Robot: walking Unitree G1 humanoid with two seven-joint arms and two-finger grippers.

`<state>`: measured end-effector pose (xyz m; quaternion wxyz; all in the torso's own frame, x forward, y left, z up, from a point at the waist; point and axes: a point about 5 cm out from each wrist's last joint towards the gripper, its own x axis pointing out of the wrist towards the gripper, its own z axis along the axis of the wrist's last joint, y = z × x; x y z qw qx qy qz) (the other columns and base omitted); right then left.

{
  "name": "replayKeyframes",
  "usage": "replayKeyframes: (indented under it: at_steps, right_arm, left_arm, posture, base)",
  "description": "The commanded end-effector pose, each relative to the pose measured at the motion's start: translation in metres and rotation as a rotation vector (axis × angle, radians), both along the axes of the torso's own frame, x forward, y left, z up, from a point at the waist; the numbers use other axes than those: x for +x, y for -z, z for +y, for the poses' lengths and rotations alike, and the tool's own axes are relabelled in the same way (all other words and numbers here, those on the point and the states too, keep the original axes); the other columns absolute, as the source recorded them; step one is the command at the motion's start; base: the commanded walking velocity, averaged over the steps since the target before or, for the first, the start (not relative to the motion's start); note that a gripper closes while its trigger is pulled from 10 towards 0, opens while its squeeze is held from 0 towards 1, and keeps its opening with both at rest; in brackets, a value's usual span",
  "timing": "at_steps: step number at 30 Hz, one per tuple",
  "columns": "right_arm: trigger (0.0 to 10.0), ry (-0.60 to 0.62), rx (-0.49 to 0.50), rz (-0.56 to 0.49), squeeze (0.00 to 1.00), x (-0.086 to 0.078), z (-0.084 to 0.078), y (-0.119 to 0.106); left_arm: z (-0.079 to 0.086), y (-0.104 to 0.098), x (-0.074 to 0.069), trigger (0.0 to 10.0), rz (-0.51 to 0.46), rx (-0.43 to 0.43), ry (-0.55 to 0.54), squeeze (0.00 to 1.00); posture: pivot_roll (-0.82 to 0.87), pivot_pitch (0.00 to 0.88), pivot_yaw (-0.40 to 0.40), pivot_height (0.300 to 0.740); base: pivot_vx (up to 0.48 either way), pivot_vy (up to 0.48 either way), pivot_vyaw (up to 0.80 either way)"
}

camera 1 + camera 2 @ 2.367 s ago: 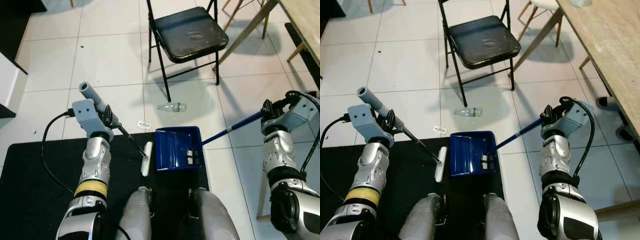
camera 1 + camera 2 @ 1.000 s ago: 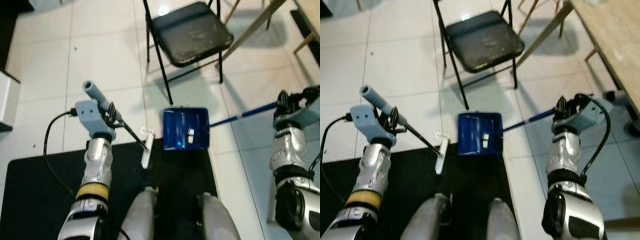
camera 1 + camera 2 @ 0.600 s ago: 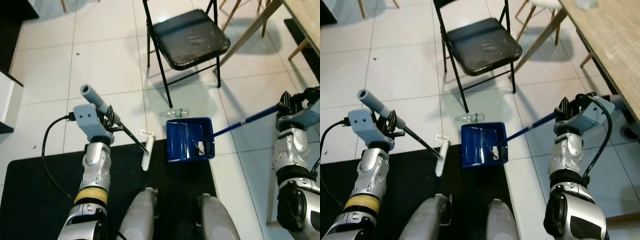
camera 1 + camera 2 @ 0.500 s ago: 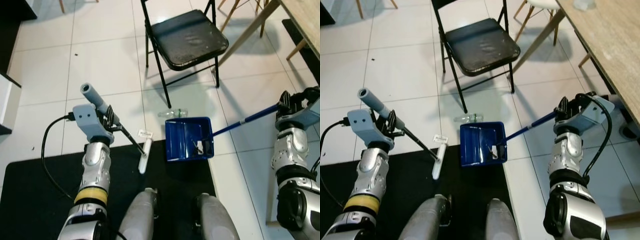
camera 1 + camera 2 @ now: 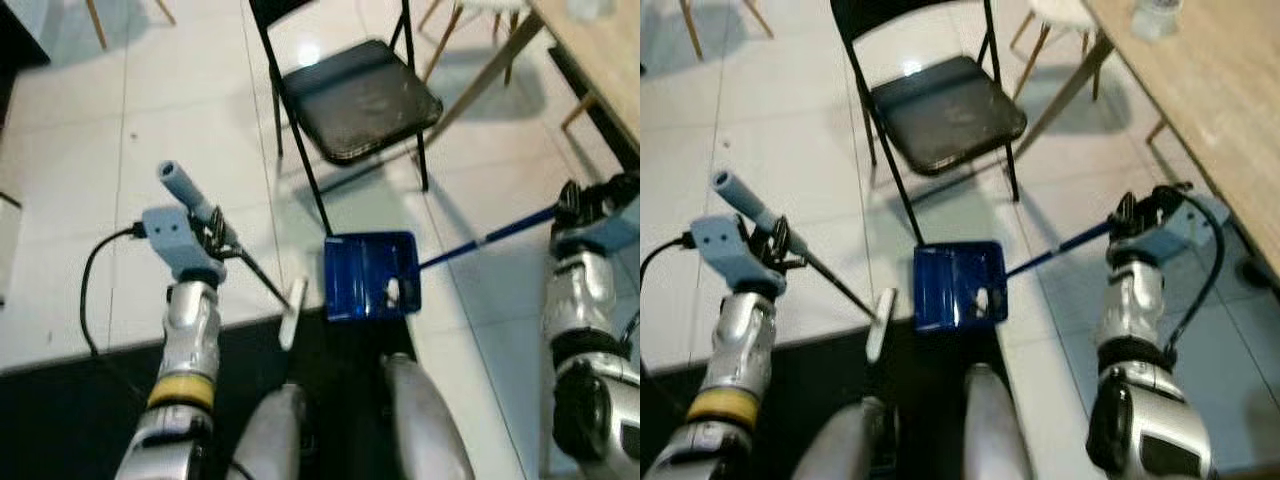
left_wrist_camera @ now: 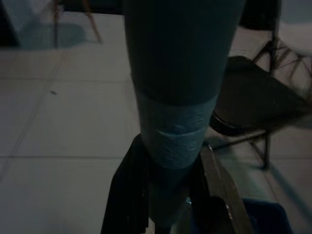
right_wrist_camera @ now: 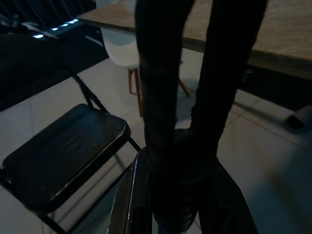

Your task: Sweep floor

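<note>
White tile floor (image 5: pixel 170 130) | blue dustpan (image 5: pixel 366 277) (no legible labels) | folding chair (image 5: pixel 355 95)

Glossy white floor tiles (image 5: pixel 190 120) are reflecting light. The blue dustpan (image 5: pixel 368 275) is looking like smooth plastic. The chair seat (image 5: pixel 945 111) is showing worn black padding.

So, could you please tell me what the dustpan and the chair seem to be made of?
Dustpan: likely blue plastic, going by its uniform colour and moulded ridges. Chair: thin black tube legs, probably painted metal; the seat looks like worn black vinyl with a dull sheen, though that is uncertain.

2 silver arms (image 5: pixel 190 330), yellow band, black cables, pale blue wrist housings (image 5: pixel 170 235)
</note>
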<state>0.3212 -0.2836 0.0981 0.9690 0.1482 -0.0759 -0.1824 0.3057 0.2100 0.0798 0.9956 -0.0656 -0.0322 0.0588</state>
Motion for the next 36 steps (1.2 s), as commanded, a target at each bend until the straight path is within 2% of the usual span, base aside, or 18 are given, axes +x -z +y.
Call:
replayKeyframes:
  at_steps: [1,3,9,14,22,28,36]
  right_arm:
    - [10.0,0.016,-0.003,-0.018,0.0,-0.001,-0.004,-0.003]
    - [10.0,0.021,-0.001,-0.015,0.0,-0.003,-0.005,-0.001]
    - [10.0,0.031,0.001,-0.012,0.0,-0.006,-0.006,0.002]
    - [10.0,0.042,0.006,-0.004,0.0,-0.011,-0.009,0.006]
    - [10.0,0.071,0.001,0.015,0.0,-0.021,-0.018,0.012]
    - [10.0,0.147,0.018,0.012,0.0,-0.036,-0.033,0.016]
    - [10.0,0.16,0.047,-0.036,0.0,-0.032,-0.035,0.009]
  left_arm:
    - [0.012,0.004,-0.005,10.0,0.016,0.03,-0.051,0.0]
    - [0.022,-0.002,-0.005,10.0,-0.012,0.041,-0.114,0.0]
    - [0.031,-0.008,-0.003,10.0,-0.029,0.053,-0.149,0.0]
    - [0.029,-0.013,0.003,10.0,-0.04,0.072,-0.103,0.0]
    - [0.028,-0.023,0.01,10.0,-0.072,0.114,-0.106,0.0]
    - [0.031,-0.041,0.023,10.0,-0.13,0.137,-0.112,0.0]
    - [0.038,-0.062,0.032,10.0,-0.201,0.154,-0.136,0.0]
  posture:
    - [0.0,0.198,0.012,0.74]
    - [0.0,0.203,0.014,0.74]
    - [0.0,0.207,0.015,0.74]
    - [0.0,0.221,0.023,0.74]
    - [0.0,0.264,0.036,0.74]
    - [0.0,0.342,0.051,0.74]
    - [0.02,0.41,0.055,0.74]
  base:
    - [0.0,0.0,0.0]
    - [0.0,0.0,0.0]
    - [0.0,0.0,0.0]
    - [0.0,0.0,0.0]
    - [0.0,0.0,0.0]
    - [0.0,0.0,0.0]
    - [0.0,0.0,0.0]
